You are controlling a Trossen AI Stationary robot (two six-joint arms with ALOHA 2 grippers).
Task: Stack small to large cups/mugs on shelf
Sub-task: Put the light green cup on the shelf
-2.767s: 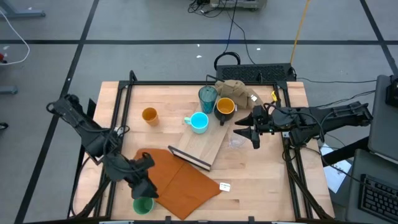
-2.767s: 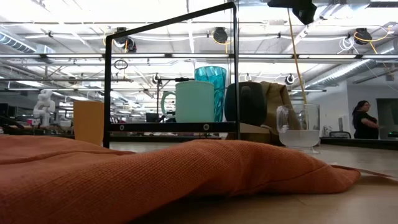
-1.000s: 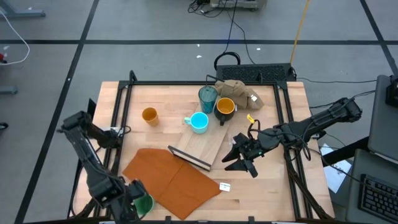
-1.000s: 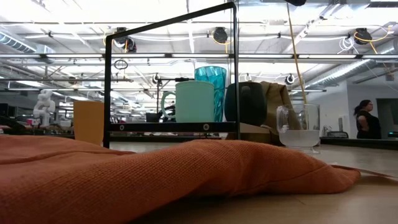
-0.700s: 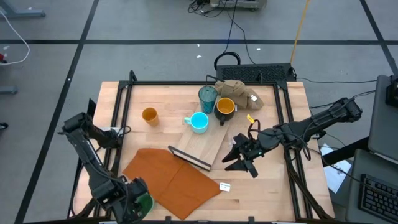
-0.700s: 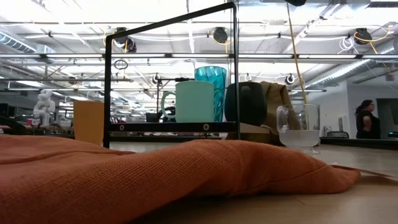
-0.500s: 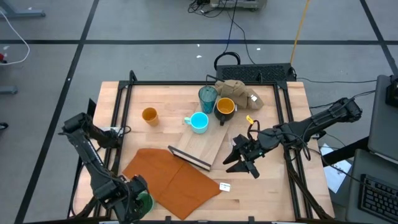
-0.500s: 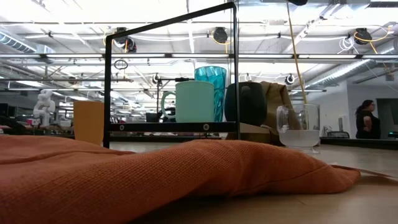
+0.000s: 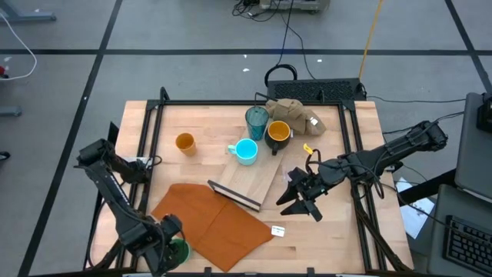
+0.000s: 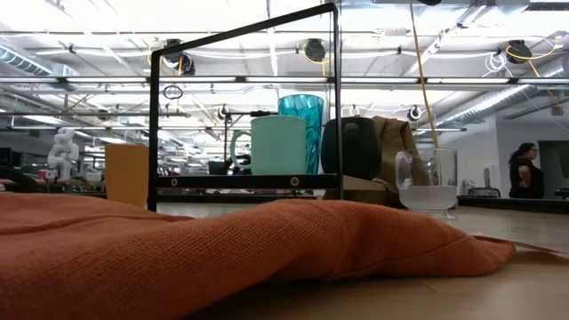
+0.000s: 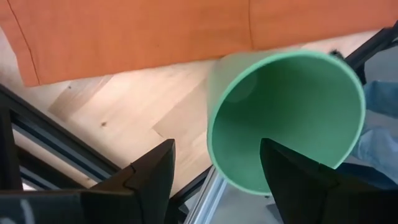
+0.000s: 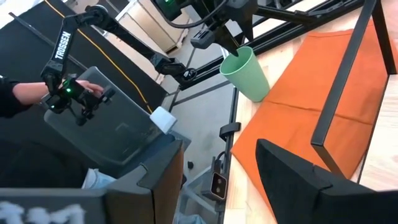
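**Green cup upright at the counter's near-left corner**

A pale wooden counter sits on a grey floor crossed by dark lines, with an open workshop beyond it. An orange-brown sheet lies on its near half, touching the dark-edged end of the shelf, a pale board lying at an angle mid-counter. The light blue mug and dark yellow-lined mug stand at the board's far end, the teal tumbler just behind them and a tan cloth lump beyond. The orange cup stands apart to the left.

The left hand is at the near-left corner, open above the green cup, its fingers apart and not yet gripping the rim; the cup is upright, beside the sheet's edge. The right hand, fingers apart, hovers right of the shelf. The clear glass stands right of the mugs in the low view.
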